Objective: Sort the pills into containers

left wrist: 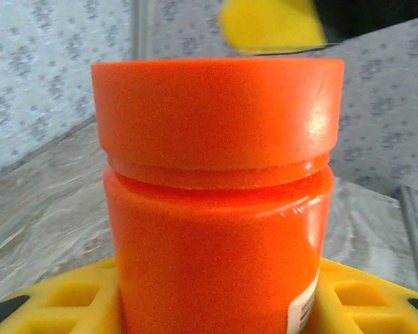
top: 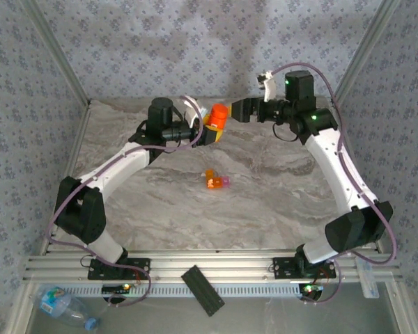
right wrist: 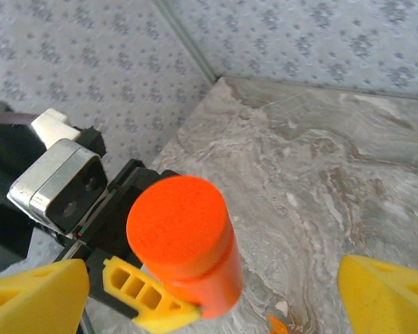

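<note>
Plainly, with the left pincer [top: 205,132] pinching the capped pill bottle [top: 218,115] aloft over the desk [top: 279,195] and the right pincer [top: 235,110] spread beside its cap [right wrist: 177,216], an off-centre closing could wrench it loose.

I see a black flat bar [top: 203,290] askew past the near edge of the desk [top: 265,202], and a plastic bottle [top: 59,304] beyond its near-left corner.
</note>
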You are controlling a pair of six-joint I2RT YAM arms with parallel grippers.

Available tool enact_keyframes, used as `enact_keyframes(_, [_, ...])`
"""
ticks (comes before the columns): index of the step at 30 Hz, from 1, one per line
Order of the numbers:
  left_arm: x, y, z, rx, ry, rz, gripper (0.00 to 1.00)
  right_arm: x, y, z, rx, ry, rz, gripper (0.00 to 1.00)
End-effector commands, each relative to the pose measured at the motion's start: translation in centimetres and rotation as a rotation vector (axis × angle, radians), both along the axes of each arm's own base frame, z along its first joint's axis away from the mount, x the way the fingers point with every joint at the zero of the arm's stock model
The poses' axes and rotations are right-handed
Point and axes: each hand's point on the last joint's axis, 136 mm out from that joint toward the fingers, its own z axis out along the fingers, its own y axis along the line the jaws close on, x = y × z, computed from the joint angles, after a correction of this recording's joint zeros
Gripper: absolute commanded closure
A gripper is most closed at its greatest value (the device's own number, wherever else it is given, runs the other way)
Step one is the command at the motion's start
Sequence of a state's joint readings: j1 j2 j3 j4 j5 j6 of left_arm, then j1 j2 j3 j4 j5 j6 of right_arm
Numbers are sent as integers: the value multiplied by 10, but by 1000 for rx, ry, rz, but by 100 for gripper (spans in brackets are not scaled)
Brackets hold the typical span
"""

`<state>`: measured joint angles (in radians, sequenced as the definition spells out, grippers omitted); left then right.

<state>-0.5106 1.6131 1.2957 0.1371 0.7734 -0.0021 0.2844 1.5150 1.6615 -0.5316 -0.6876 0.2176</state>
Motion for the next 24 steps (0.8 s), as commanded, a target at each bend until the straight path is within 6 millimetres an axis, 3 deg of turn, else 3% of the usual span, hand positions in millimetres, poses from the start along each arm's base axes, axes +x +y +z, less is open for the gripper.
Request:
enact_keyframes(1, [-21, -10, 23, -46, 7, -148, 100, -12, 11, 1, -32, -20, 127, 6])
enact_keyframes(15, [-24, -15, 18, -34, 38, -186, 100, -10, 36, -13, -83, 8, 187, 11])
enact_keyframes(19, [-25, -15, 19, -33, 36, -185, 100, -11, 37, -14, -83, 10, 187, 20])
enact_keyframes(24, [-26, -14, 20, -34, 32, -184, 100, -11, 38, -16, -75, 25, 191, 42])
